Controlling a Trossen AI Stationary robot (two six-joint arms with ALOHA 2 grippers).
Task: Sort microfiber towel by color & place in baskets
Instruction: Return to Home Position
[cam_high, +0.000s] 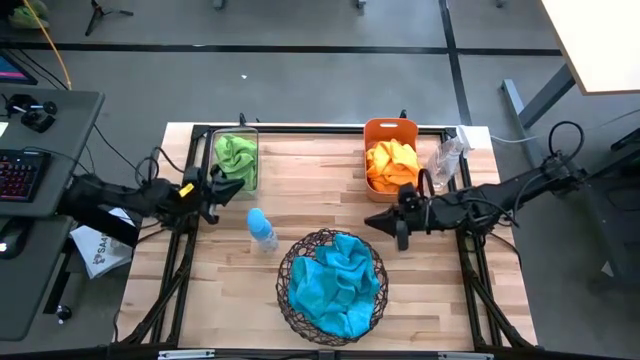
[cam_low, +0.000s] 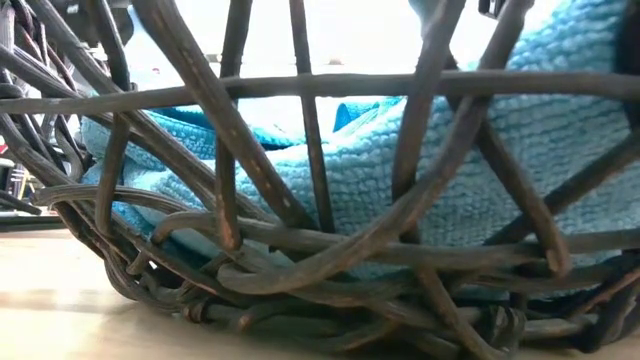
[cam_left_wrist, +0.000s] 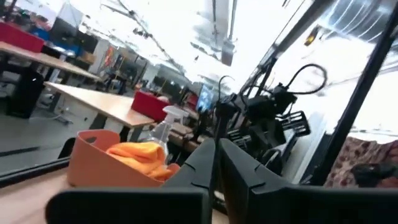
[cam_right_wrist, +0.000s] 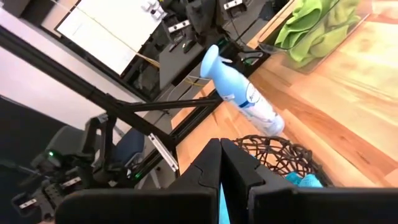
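Green towels (cam_high: 236, 157) lie in the clear bin (cam_high: 214, 160) at the table's far left, also in the right wrist view (cam_right_wrist: 314, 25). Orange towels (cam_high: 392, 160) fill the salmon-orange basket (cam_high: 390, 128) at the far right, and the left wrist view shows them too (cam_left_wrist: 140, 155). Turquoise towels (cam_high: 335, 285) lie in the round wire basket (cam_high: 290, 262) near the front edge, close up in the low view (cam_low: 470, 170). My left gripper (cam_high: 235, 188) hovers shut next to the clear bin. My right gripper (cam_high: 375, 222) hovers shut between the orange basket and the wire basket. Neither holds anything.
A pale blue bottle (cam_high: 261, 230) stands on the wood between the clear bin and the wire basket, seen also in the right wrist view (cam_right_wrist: 239, 93). A clear spray bottle (cam_high: 447, 160) stands right of the orange basket. A dark frame (cam_high: 300, 128) borders the table.
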